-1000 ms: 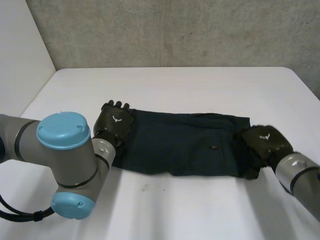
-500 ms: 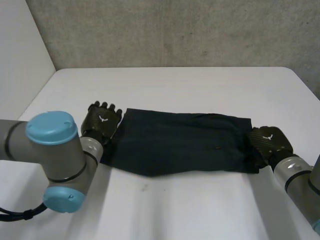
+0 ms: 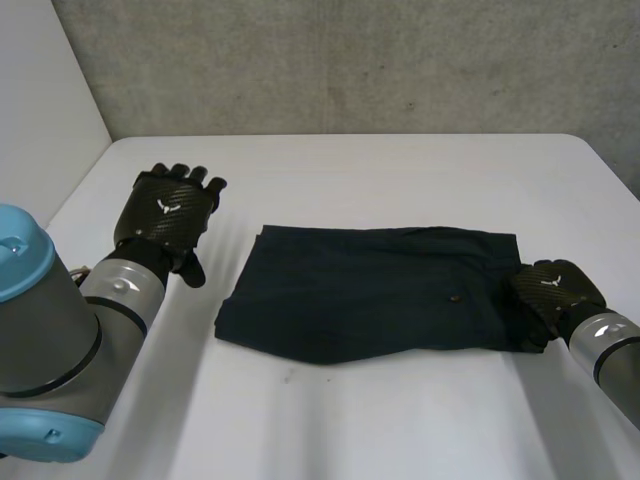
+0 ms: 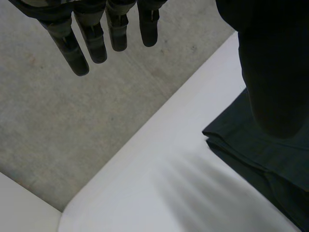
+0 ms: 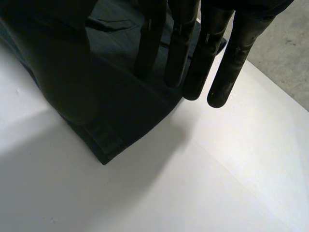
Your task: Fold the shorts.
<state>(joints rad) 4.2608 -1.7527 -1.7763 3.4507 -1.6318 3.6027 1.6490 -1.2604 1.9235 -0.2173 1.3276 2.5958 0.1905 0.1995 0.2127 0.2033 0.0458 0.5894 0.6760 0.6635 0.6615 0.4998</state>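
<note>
The dark navy shorts (image 3: pixel 370 290) lie folded flat as a long band across the middle of the white table (image 3: pixel 400 170). My left hand (image 3: pixel 165 215) is raised to the left of the shorts' left edge, clear of the cloth, open with straight spread fingers (image 4: pixel 91 38). A folded corner of the shorts (image 4: pixel 260 159) lies beneath its thumb. My right hand (image 3: pixel 553 290) sits at the right end of the shorts. Its fingers (image 5: pixel 227 58) are straight above the end corner of the shorts (image 5: pixel 125 106), thumb apart, and no cloth is pinched.
A grey concrete wall (image 3: pixel 350 60) runs behind the table's far edge. A white panel (image 3: pixel 40 100) stands along the left side. Bare tabletop (image 3: pixel 400 420) lies in front of the shorts and bare tabletop (image 5: pixel 231 169) past their right end.
My left hand has lifted off the shorts' left end and drawn away to the left. My right hand has slid off the cloth to its right edge and its fingers have straightened. The shorts lie flatter.
</note>
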